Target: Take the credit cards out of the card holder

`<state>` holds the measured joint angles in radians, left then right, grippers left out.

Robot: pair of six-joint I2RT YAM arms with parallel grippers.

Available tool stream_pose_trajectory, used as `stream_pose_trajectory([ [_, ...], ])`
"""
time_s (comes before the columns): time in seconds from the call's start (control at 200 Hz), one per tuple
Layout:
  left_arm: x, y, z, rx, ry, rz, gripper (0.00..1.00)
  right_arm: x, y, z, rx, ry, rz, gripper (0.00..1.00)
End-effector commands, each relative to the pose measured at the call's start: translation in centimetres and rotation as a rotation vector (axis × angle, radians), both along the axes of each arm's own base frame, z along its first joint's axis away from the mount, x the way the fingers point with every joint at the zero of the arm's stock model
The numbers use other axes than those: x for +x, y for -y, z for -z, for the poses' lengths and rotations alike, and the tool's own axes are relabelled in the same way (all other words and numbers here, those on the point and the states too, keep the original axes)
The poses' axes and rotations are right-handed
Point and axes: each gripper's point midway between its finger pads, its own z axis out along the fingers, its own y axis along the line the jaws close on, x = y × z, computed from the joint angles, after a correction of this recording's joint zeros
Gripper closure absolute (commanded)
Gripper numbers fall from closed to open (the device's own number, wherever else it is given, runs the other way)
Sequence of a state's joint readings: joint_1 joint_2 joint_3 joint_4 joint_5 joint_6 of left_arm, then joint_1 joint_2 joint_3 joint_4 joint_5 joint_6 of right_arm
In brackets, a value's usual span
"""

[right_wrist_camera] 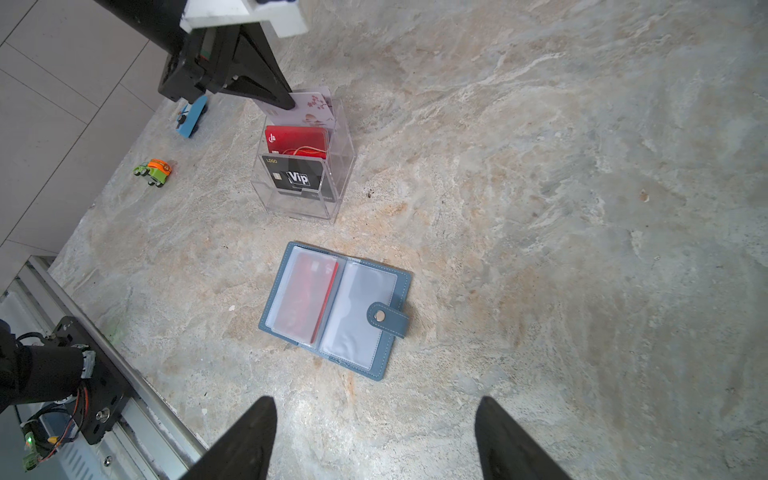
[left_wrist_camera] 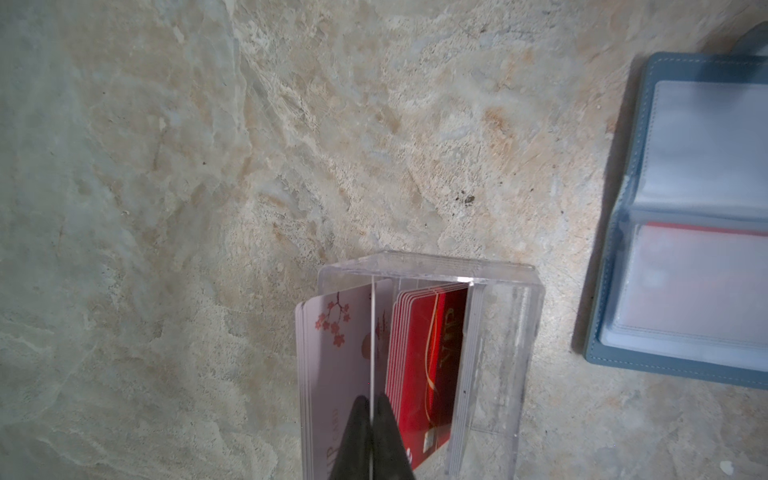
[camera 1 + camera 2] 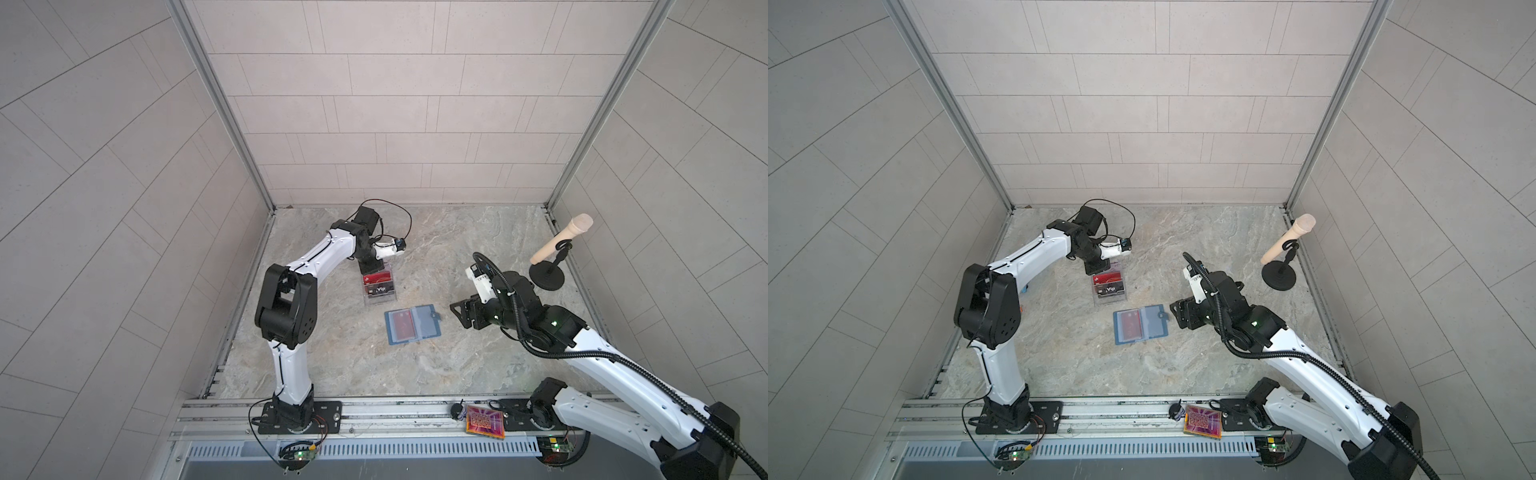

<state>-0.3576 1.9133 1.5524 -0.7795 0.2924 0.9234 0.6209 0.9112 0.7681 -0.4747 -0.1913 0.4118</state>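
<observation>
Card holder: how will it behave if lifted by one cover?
The card holder lies open and flat, hinged at its spine, so it would probably flop or fold. Its glossy sleeves look slippery; the red card might slide out. Pushed, it would likely slide, not tip.

The slate-blue card holder (image 3: 411, 326) was laid open and flat near the middle of the table (image 3: 332, 365), its snap tab (image 3: 435, 315) at 3 o'clock. A red card (image 1: 309, 297) was kept in its 9 o'clock sleeve. At its 11 o'clock, a black "Vip" card (image 1: 299, 178), red VIP cards (image 1: 297, 139) and a pale pink card (image 1: 313, 108) were stood upright in a clear stand (image 1: 343, 166).
</observation>
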Motion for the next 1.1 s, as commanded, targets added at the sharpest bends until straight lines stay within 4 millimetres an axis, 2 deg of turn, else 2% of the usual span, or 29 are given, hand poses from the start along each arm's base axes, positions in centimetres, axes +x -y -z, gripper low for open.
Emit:
stream_pose_trajectory([
  [0.0, 0.0, 0.0, -0.3, -0.017, -0.021, 0.011, 1.0, 0.3, -0.1, -0.4, 0.017, 0.012, 0.013, 0.22],
  [0.265, 0.3, -1.1, -0.2, -0.034, -0.034, -0.021, 1.0, 0.1, 0.2, 0.1, 0.013, 0.007, 0.018, 0.22],
  [0.721, 0.1, -1.3, 0.8, -0.038, -0.064, -0.032, 1.0, 0.1, 0.5, 0.4, 0.017, 0.009, 0.028, 0.22],
  [1.091, 0.3, -1.0, 0.4, -0.057, -0.066, -0.053, 0.84, 0.0, 0.6, 0.6, 0.026, 0.009, 0.036, 0.23],
])
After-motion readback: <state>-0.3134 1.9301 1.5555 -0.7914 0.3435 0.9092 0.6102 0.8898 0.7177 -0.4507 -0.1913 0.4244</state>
